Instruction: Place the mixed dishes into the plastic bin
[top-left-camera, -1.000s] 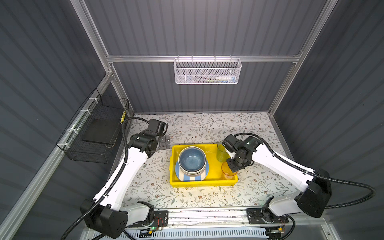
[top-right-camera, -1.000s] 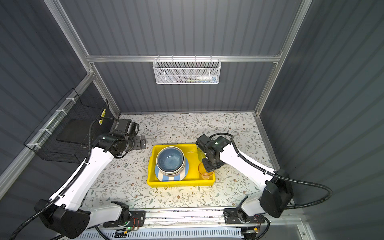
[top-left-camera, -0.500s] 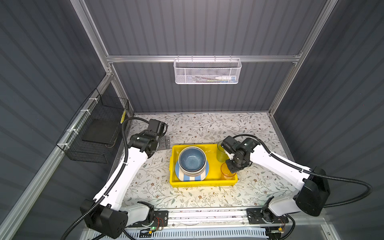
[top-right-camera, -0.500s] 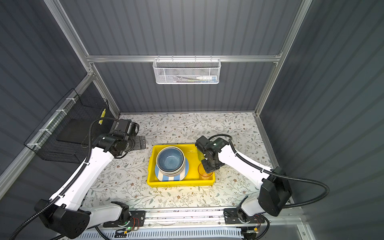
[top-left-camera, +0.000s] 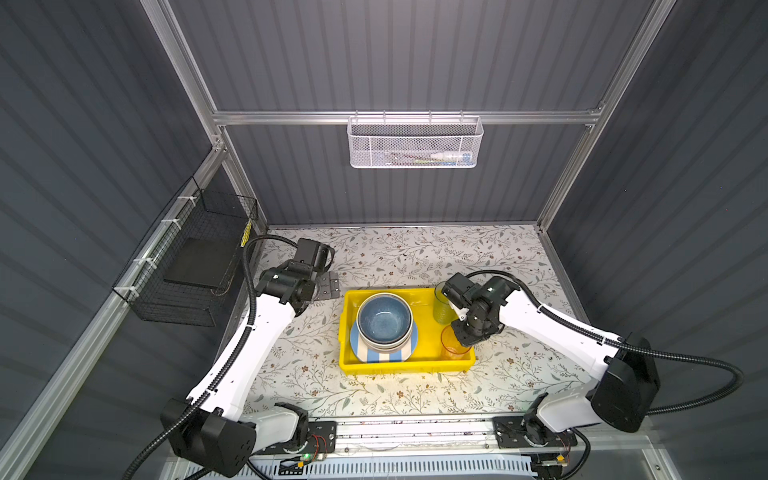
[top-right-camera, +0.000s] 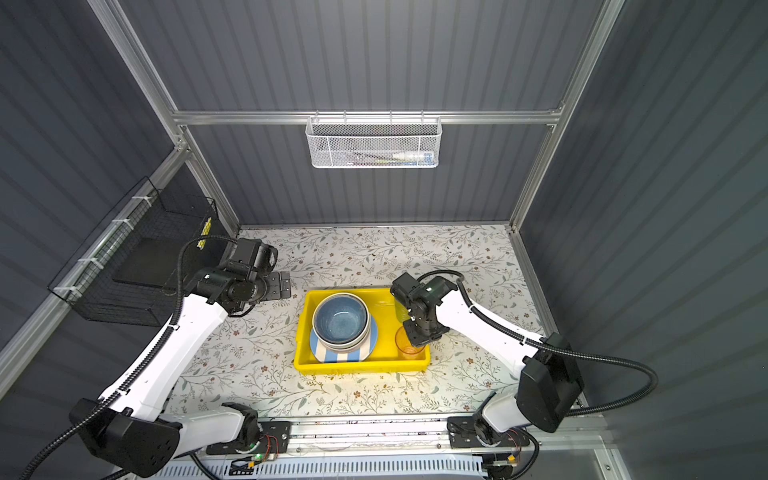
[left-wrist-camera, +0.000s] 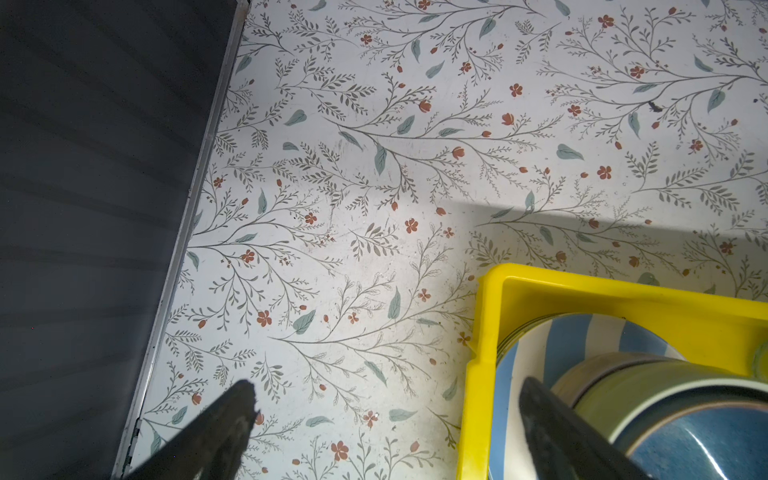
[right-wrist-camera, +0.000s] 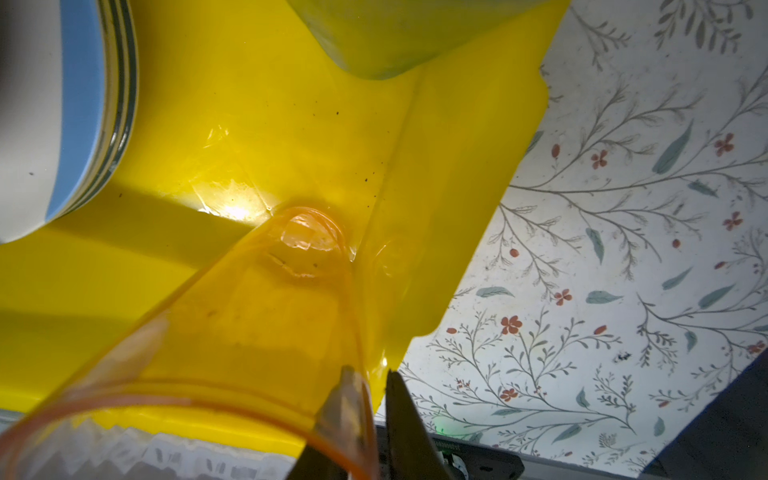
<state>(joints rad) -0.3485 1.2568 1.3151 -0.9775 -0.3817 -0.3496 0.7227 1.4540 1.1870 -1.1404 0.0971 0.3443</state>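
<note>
1. Room check: floral-print tabletop (top-left-camera: 374, 249), boxed in by dark grey ribbed walls (top-left-camera: 415, 62) on an aluminium frame (top-left-camera: 403, 117). A white mesh basket (top-left-camera: 415, 145) hangs on the back wall and a black wire basket (top-left-camera: 195, 266) on the left one.
2. The yellow bin (top-left-camera: 386, 365) sits mid-tabletop, a bit nearer the front edge. Its left half holds a stack of bowls with the blue bowl (top-left-camera: 384, 320) on top, all resting on the blue-white striped plate (top-left-camera: 382, 355). The right wrist view shows more plate rims under that one. The green tumbler (top-left-camera: 441, 309) stands in the bin's far right corner. The orange tumbler (top-left-camera: 451, 347) stands upright in the near right corner, base on the bin floor.
3. Versus a second ago, nothing in the bin has shifted and the orange tumbler is in the same corner. The left arm hasn't budged, and the right arm is over the same spot, give or take a hair.
4. Right jaws straddle the orange tumbler's rim on the side nearest the bin's right wall. One finger is inside the cup and the outer finger (right-wrist-camera: 401, 419) is outside it. I see a thin sliver of gap between that finger and the cup wall, so it reads as let go, only barely parted.
5. Left jaws are spread wide with nothing between the fingers (left-wrist-camera: 224, 424). They hover just off the bin's far left corner, well apart from both tumblers.
</note>
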